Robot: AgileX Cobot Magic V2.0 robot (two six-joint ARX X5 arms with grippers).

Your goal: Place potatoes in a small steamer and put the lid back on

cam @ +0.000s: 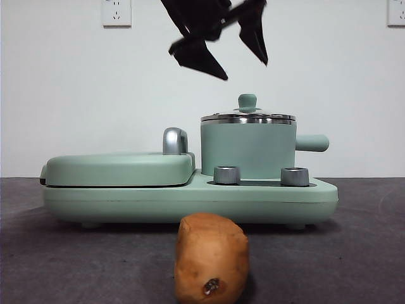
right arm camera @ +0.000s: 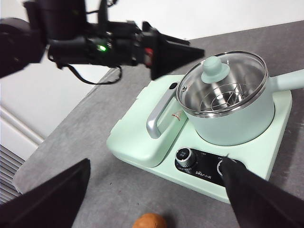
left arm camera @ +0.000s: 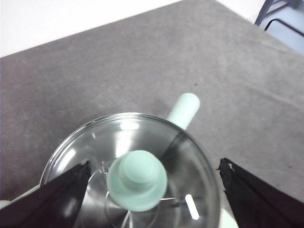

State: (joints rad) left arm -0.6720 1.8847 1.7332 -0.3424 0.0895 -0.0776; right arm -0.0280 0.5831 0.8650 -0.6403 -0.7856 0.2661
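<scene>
Grey, felt-like table top (cam: 57,253) under everything, white wall with sockets (cam: 116,12) behind. Nearest the front camera, potato (cam: 211,258) lying on the cloth, dark spot facing forward, well apart from the cooker. Behind it, mint-green cooker base (cam: 190,196) with two steel dials (cam: 227,175); small dark print between the dials in the right wrist view, too small to read. On the base's left half, flat griddle cover (cam: 117,169) with chrome handle (cam: 175,140). On the other half, small steamer (cam: 248,151), side handle pointing away from the griddle, lid (cam: 248,116) seated on its rim. Above the lid's knob (left arm camera: 137,179), left gripper (cam: 218,54) hovering with jaws spread wide, touching nothing. Right gripper (right arm camera: 152,194) held back above the potato's side of the table, jaws apart, holding nothing.
</scene>
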